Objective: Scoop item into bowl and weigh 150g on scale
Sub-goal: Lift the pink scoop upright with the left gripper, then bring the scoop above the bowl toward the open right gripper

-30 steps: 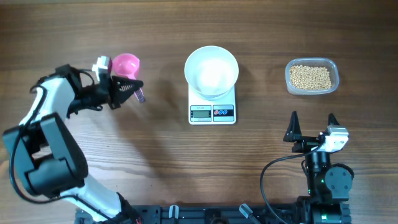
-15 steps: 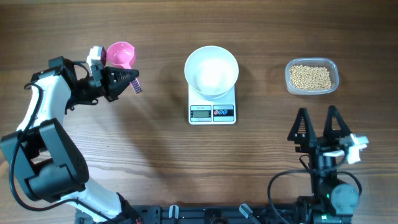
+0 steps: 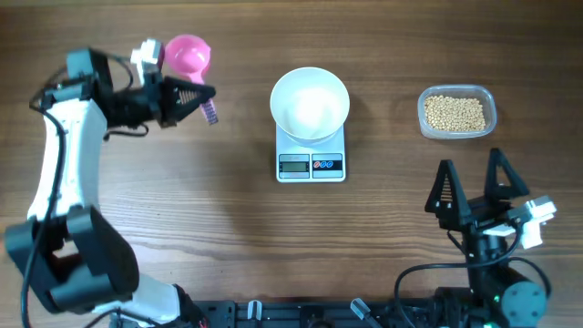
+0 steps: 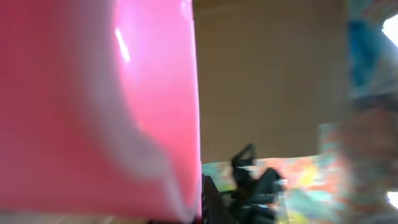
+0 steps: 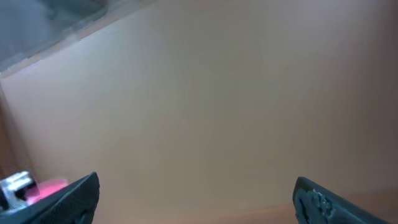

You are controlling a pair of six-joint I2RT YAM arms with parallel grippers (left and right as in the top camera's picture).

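Right now | left tool (image 3: 202, 97) clamping shut on pink scoop (image 3: 187, 56) | right tool (image 3: 471, 160) sitting jaws apart, empty | beans (image 3: 455, 113) lying in clear tub (image 3: 493, 98) just ahead of right tool, well away from left | likely loose, light and rolling, so scooping rather than pinching

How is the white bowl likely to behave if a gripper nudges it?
The bowl looks empty, so it is probably light and easily shoved. It sits about as wide as the scale beneath it, so it may slide off. Its smooth sides likely give little grip.
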